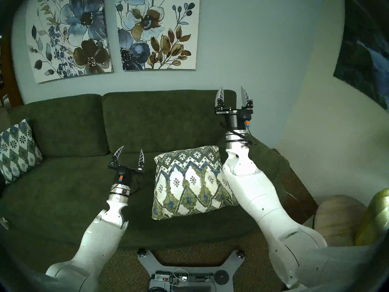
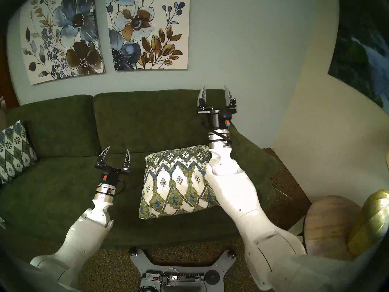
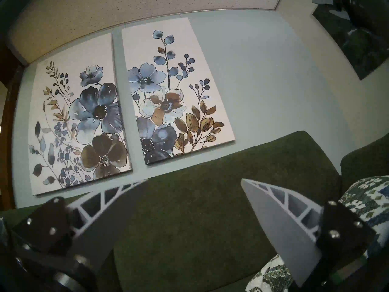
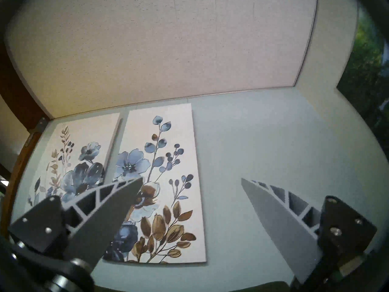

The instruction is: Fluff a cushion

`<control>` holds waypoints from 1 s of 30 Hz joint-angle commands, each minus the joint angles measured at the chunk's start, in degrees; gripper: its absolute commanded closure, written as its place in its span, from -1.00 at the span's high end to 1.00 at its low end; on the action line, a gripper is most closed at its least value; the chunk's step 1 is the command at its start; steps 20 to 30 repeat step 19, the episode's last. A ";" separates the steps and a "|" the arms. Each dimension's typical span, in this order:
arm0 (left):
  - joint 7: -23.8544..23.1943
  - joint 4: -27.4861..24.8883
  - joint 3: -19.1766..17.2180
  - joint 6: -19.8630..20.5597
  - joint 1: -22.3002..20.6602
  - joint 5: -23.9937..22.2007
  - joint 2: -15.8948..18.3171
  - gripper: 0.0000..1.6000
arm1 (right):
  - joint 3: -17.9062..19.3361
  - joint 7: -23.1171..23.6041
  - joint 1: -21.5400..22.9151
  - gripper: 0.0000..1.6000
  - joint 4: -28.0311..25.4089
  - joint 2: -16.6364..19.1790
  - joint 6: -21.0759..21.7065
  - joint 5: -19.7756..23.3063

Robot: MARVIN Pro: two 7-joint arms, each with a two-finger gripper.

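Note:
The cushion [image 1: 189,182] [image 2: 179,180], cream with olive and blue diamonds, sits propped up on the green sofa seat [image 1: 63,190] at centre right. Its edge shows at the right of the left wrist view as the cushion [image 3: 366,198]. My left gripper [image 1: 131,151] [image 2: 117,151] [image 3: 193,180] hovers just left of the cushion, fingers pointing up, open and empty. My right gripper [image 1: 231,91] [image 2: 214,90] [image 4: 191,178] is raised high behind the cushion's far right corner, open and empty, facing the wall. My right forearm [image 1: 242,180] crosses over the cushion's right edge.
A second patterned cushion [image 1: 16,150] leans in the sofa's left corner. The sofa back [image 1: 164,116] stands behind, with two flower canvases [image 1: 155,30] on the wall. A round wooden side table [image 1: 336,220] and a gold object [image 1: 376,217] sit at the right. My base [image 1: 183,274] stands on the carpet.

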 commanded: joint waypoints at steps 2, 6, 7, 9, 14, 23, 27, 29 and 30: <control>0.76 -7.56 -1.11 -0.34 3.23 0.21 2.01 1.00 | 3.27 -0.84 -4.37 1.00 -2.78 4.92 0.51 -0.07; 1.54 -11.17 -2.41 -0.34 4.84 0.07 3.21 1.00 | 4.74 -1.26 -6.02 1.00 -3.91 6.60 0.65 -0.04; 1.72 -11.43 -2.75 -0.34 5.08 0.04 3.48 1.00 | 5.01 -1.31 -6.41 1.00 -4.27 6.96 0.71 -0.05; 2.23 -13.52 -3.67 -0.34 5.98 -0.06 4.17 1.00 | 5.49 -1.30 -7.50 1.00 -5.13 7.83 0.85 -0.10; 3.48 -18.25 -6.02 -0.34 8.14 -0.47 5.54 1.00 | 6.55 -1.61 -10.44 1.00 -7.79 9.11 1.09 0.12; 4.27 -21.95 -7.56 -0.34 10.95 -0.72 6.16 1.00 | 7.31 -1.73 -13.13 1.00 -11.19 10.34 1.94 0.19; 4.27 -21.95 -7.56 -0.34 10.95 -0.72 6.16 1.00 | 7.31 -1.73 -13.13 1.00 -11.19 10.34 1.94 0.19; 4.27 -21.95 -7.56 -0.34 10.95 -0.72 6.16 1.00 | 7.31 -1.73 -13.13 1.00 -11.19 10.34 1.94 0.19; 4.27 -21.95 -7.56 -0.34 10.95 -0.72 6.16 1.00 | 7.31 -1.73 -13.13 1.00 -11.19 10.34 1.94 0.19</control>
